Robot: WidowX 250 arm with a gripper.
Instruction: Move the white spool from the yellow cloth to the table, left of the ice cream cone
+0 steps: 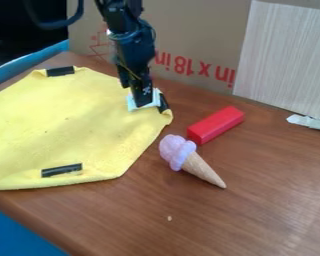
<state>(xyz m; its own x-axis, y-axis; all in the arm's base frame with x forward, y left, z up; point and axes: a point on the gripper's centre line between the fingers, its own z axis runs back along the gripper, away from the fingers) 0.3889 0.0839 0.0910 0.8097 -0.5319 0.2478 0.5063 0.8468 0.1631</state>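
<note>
The black gripper (144, 102) hangs down at the upper middle, over the right corner of a yellow cloth (69, 125). Its tip is at a small white piece (132, 104) on that corner, beside a black strip (164, 103). The cloth lies spread out flat, with more black strips near its top corner and lower edge. To the right of the cloth, a toy ice cream cone (191, 159) with a lilac top lies on its side. A red block (216, 124) lies just behind the cone, to the right of the gripper.
Behind the brown table (256, 210) stands a cardboard panel (189, 30) with red print, and a pale wood-grain board (289, 60) is at the right. A whitish object (309, 122) lies near the right edge.
</note>
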